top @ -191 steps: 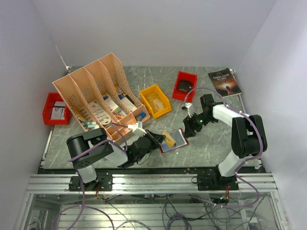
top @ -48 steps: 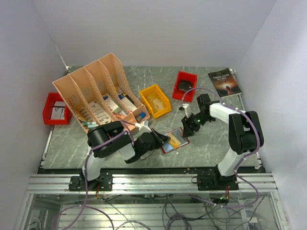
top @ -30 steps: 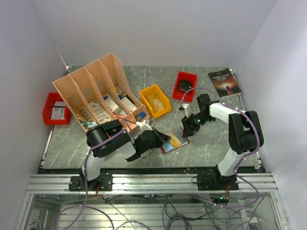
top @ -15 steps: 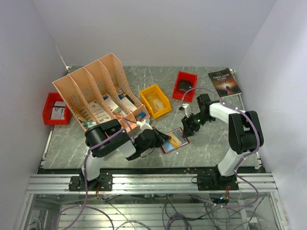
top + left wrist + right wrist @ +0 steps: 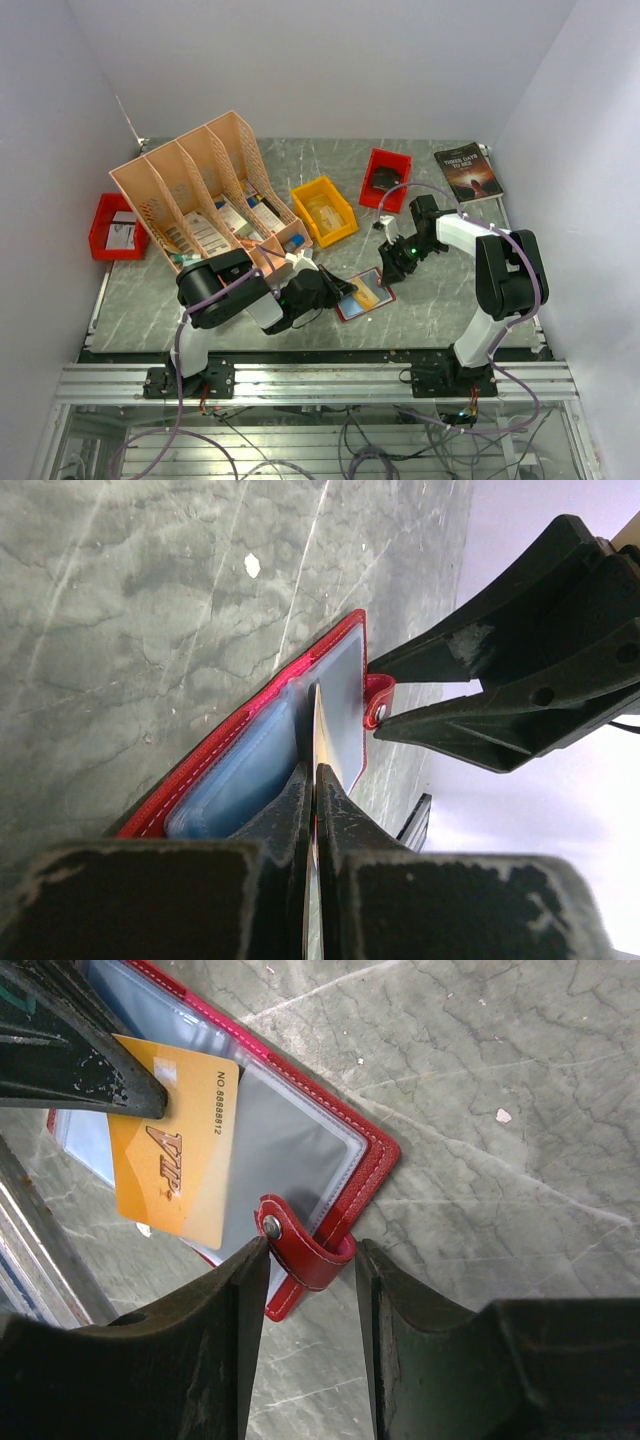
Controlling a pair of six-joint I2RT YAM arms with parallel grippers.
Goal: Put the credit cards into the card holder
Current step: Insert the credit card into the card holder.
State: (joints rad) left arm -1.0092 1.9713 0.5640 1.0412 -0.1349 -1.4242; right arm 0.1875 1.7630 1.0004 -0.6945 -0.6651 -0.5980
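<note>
Scene: I am looking down on a grey marbled desk (image 5: 440, 300), with both arms reaching toward its middle.
Card holder: a small red leather-like folding card holder (image 5: 383, 290) is lying open and flat on the desk between the two arms, near the front edge, with its clear pockets facing up.
Left pincer: my left pincer (image 5: 315, 780) is clamping an orange-yellow plastic credit card (image 5: 175, 1145) between narrowly closed fingers. The card is tilting over the open pockets, and I cannot tell whether its edge is inside one.
Right pincer: my right pincer (image 5: 310, 1248) is closing narrowly on the holder's red snap tab (image 5: 300, 1252), with a finger pressing each side and the metal stud showing.
Second card: a blue card face (image 5: 240, 770) is showing through the pocket nearer the left arm.
Background: a peach plastic file organiser (image 5: 200, 190), a yellow plastic bin (image 5: 323, 210), a red plastic bin (image 5: 385, 178) and a dark paperback book (image 5: 468, 170) are sitting well apart, toward the back.
</note>
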